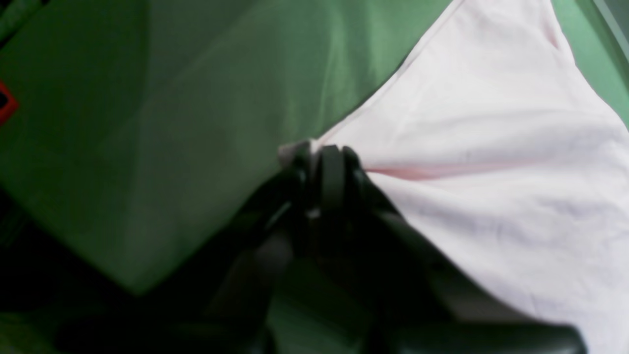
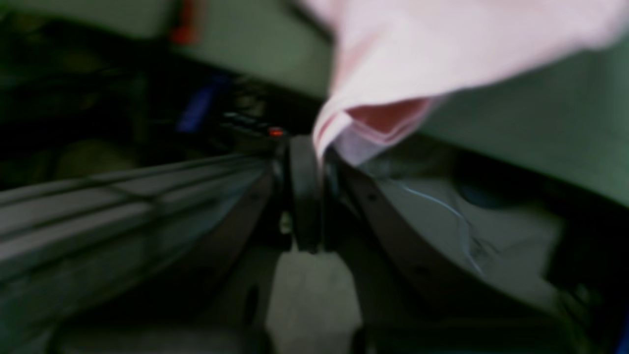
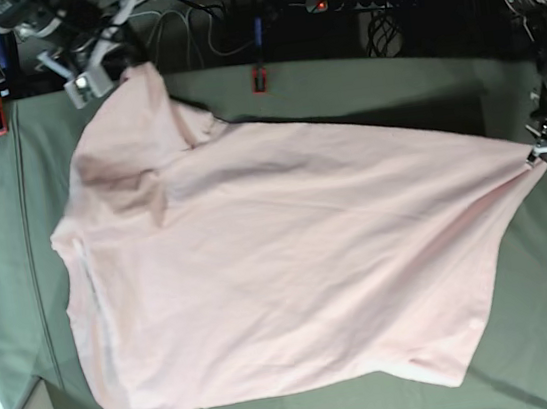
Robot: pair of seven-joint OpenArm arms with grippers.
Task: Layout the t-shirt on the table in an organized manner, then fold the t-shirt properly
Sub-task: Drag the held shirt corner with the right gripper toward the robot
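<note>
Pink cotton is stretching across most of the table: the light pink short-sleeved t-shirt [image 3: 283, 274] is spreading over the large flat table draped in creased pale grey-green cloth [image 3: 359, 87], pulled taut between two corners and showing only its plain side, with no lettering in sight; in the base view one corner is rising to the far left edge and the opposite corner is tapering to a point at the right edge.

At that right-hand point the black left gripper [image 1: 322, 152] is pinching the tip of the fabric; in the left wrist view its jaws are sitting closed together on the shirt's corner, the pink cloth fanning away from the fingertips to the right and up, the green table cloth lying beside it on the left.

At the far left corner the right gripper [image 2: 319, 152] is clamping the other tip; in the blurred right wrist view a folded edge of pink fabric is emerging from between its shut jaws and spreading upward and to the right; a small red clamp [image 3: 259, 78] is sitting on the table's far edge, between the two gripped corners.
</note>
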